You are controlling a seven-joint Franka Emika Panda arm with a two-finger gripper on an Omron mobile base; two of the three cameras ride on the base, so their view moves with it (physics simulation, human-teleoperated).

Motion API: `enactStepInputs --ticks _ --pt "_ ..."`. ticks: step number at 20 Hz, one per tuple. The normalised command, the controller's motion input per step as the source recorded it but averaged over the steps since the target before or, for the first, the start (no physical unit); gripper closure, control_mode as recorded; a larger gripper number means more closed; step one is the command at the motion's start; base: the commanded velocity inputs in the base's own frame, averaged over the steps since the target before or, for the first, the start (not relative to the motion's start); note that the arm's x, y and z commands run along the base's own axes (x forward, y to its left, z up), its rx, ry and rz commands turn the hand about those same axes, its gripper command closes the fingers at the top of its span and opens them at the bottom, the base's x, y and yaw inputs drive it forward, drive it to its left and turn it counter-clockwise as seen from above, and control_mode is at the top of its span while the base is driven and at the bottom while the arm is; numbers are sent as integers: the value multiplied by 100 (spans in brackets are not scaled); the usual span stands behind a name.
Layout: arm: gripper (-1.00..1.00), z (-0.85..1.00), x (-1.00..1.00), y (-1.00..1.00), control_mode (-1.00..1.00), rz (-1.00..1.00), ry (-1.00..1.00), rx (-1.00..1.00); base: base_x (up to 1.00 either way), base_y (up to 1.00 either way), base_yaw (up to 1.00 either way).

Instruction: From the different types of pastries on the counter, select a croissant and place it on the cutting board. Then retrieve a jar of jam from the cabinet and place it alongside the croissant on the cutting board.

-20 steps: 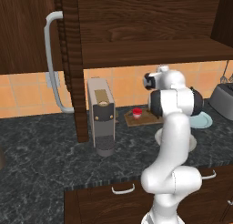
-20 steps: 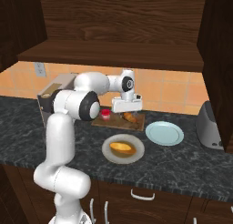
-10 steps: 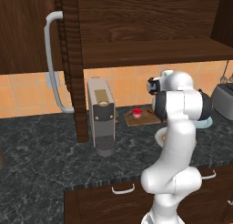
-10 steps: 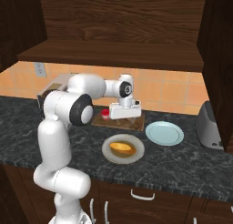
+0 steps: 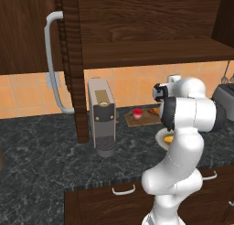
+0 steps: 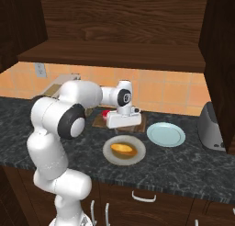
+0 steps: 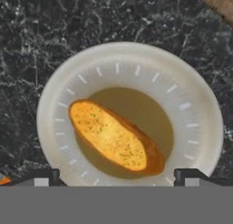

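My gripper (image 7: 116,175) is open, its two fingertips (image 7: 44,175) wide apart with nothing between them. It hangs above a white plate (image 7: 191,104) that holds the rounder golden-yellow pastry (image 7: 113,139). From the right base view the gripper (image 6: 123,127) sits over that plate (image 6: 109,152), just in front of the cutting board (image 6: 98,122). The jar of jam (image 5: 137,113) stands upright on the cutting board (image 5: 137,121), its red lid showing. Beside it lies the brown-orange croissant (image 5: 154,111), partly hidden by my arm. The jar (image 6: 105,114) also peeks out left of my hand.
A grey coffee machine (image 5: 103,116) stands left of the board on the dark counter (image 5: 45,160). The cabinet door (image 5: 23,36) hangs open with its curved handle (image 5: 51,64). A pale blue plate (image 6: 166,134) and a toaster (image 6: 212,126) lie to the right.
My hand has drawn back from above the cutting board toward the counter's front and now hangs over the plate with the yellow pastry. The jar stays on the board.
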Motion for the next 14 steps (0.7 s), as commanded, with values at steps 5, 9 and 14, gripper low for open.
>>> enactStepInputs --ticks 5,9,14 --pt "-100 0 -45 -2 -100 0 -8 0 0 0 0" --pt "-100 7 -12 -8 -100 0 -1 0 0 0 0" --pt "-100 19 -14 -4 -100 0 2 0 0 0 0"
